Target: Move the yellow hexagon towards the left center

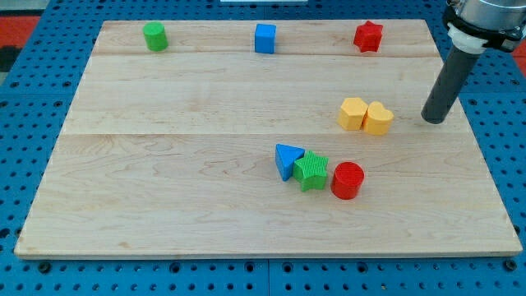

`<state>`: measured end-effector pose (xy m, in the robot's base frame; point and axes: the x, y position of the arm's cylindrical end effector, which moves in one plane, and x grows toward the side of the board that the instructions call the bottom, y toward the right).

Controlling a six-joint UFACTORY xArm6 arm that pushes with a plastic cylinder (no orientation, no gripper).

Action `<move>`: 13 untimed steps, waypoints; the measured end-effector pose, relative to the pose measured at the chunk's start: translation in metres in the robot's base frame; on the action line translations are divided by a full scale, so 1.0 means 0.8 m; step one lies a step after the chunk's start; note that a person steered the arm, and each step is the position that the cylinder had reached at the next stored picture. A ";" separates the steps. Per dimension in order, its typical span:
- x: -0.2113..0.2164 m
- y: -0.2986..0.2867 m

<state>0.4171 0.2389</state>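
The yellow hexagon (352,113) lies right of the board's middle, touching a yellow heart (379,118) on its right side. My tip (434,121) rests on the board to the right of the heart, with a gap between them. The rod rises from there to the view's top right corner.
A blue triangle (287,160), a green star (311,170) and a red cylinder (347,180) cluster below the yellow pair. Along the top edge stand a green cylinder (154,36), a blue cube (265,38) and a red star (368,36). The wooden board (164,164) lies on a blue pegboard.
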 end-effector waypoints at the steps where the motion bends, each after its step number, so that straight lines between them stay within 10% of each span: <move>1: 0.000 0.000; 9: -0.050 -0.194; 13: 0.012 -0.271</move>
<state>0.4269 0.0218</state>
